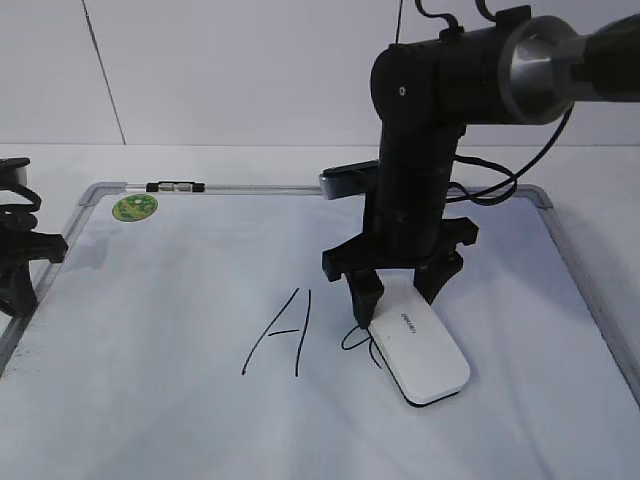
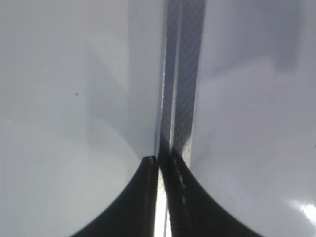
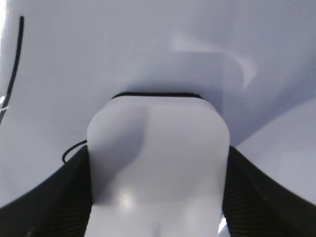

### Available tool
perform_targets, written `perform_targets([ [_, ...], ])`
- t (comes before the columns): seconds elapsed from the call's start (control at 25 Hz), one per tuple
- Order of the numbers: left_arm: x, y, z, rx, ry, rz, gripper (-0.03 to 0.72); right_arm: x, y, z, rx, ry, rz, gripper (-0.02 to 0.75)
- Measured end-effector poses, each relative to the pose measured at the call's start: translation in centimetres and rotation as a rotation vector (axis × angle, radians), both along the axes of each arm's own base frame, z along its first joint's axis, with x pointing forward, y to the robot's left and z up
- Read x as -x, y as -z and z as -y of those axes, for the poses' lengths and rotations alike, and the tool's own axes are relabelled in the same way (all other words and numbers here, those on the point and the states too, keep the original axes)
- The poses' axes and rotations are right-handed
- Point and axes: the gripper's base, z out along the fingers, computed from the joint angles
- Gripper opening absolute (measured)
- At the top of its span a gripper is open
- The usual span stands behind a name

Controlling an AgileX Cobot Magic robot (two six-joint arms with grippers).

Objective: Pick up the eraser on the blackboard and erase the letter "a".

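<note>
The white eraser (image 1: pixel 425 350) lies flat on the whiteboard (image 1: pixel 170 300), right of centre. My right gripper (image 1: pixel 400 300) comes straight down over the eraser's far end, with a black finger pressed against each long side, shut on it. In the right wrist view the eraser (image 3: pixel 158 148) fills the space between both fingers of the right gripper (image 3: pixel 158 158). The letter "a" (image 1: pixel 355 340) is half hidden under the eraser's left edge; a curl of the letter "a" (image 3: pixel 71 148) shows beside the left finger. My left gripper (image 1: pixel 15 270) rests shut at the board's left edge.
A taller capital "A" (image 1: pixel 280 335) is drawn just left of the small letter. A green sticker (image 1: pixel 134 207) and a small clip (image 1: pixel 173 186) sit at the board's far left rim. The board's metal frame (image 2: pixel 180 74) runs past the left gripper (image 2: pixel 160 160).
</note>
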Motion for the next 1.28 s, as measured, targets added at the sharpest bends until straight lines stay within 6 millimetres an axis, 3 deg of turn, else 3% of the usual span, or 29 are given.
perform_targets([
  [0.28,0.0,0.0,0.0,0.000,0.000,0.000,0.033,1.7,0.0,-2.5,0.004,-0.079,0.001,0.530],
  [0.48,0.0,0.0,0.0,0.000,0.000,0.000,0.033,1.9,0.0,-2.9,0.004,-0.090,0.004,0.530],
  [0.76,0.0,0.0,0.0,0.000,0.000,0.000,0.033,1.5,0.0,-2.4,0.016,-0.056,0.011,0.530],
  [1.28,0.0,0.0,0.0,0.000,0.001,0.000,0.033,-0.3,0.0,0.5,0.008,0.043,0.004,0.530],
])
